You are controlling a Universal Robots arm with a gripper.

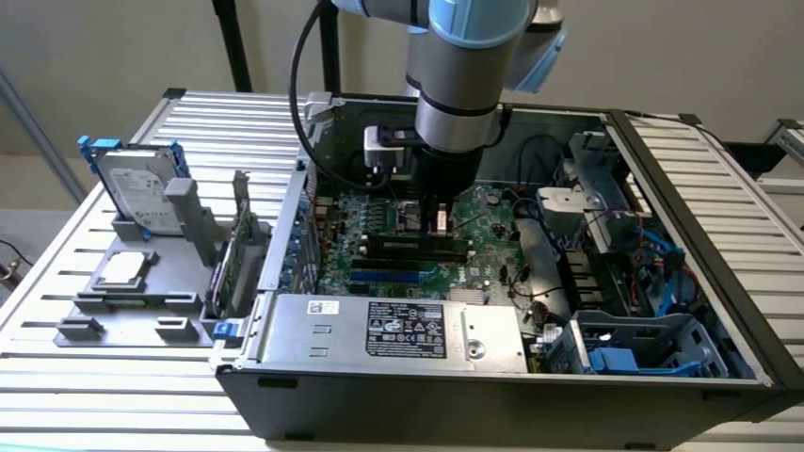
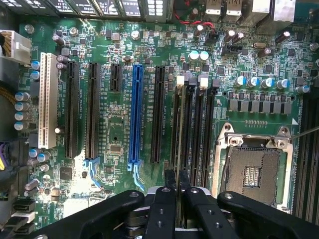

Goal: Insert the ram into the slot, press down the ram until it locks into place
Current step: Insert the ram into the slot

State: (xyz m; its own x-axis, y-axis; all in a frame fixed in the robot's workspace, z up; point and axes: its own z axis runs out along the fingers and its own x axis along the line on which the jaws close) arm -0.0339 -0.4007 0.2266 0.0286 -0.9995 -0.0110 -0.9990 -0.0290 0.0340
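Pincer (image 2: pixel 176 175): clenched on the ram, black fingers (image 2: pixel 168 199) close together with a thin edge between them.
Ram (image 1: pixel 442 222): upright under the fingertips, pale label facing out, low over the memory slots; cannot tell if it touches one.
Slot (image 2: pixel 185 129): one of four parallel black slots on the green board (image 2: pixel 114 144), in line with the fingers; cannot tell which one the ram is over.
Blue slot (image 2: pixel 135 114): just beside the black slots, long and upright.
Processor socket (image 2: pixel 251 174): metal frame on the other side of the memory slots.
Arm (image 1: pixel 458 104): reaches straight down into the open computer case (image 1: pixel 503 400).
Hard drive (image 1: pixel 136 188): stands in a grey holder on the slatted table (image 1: pixel 75 395), at the exterior view's left.
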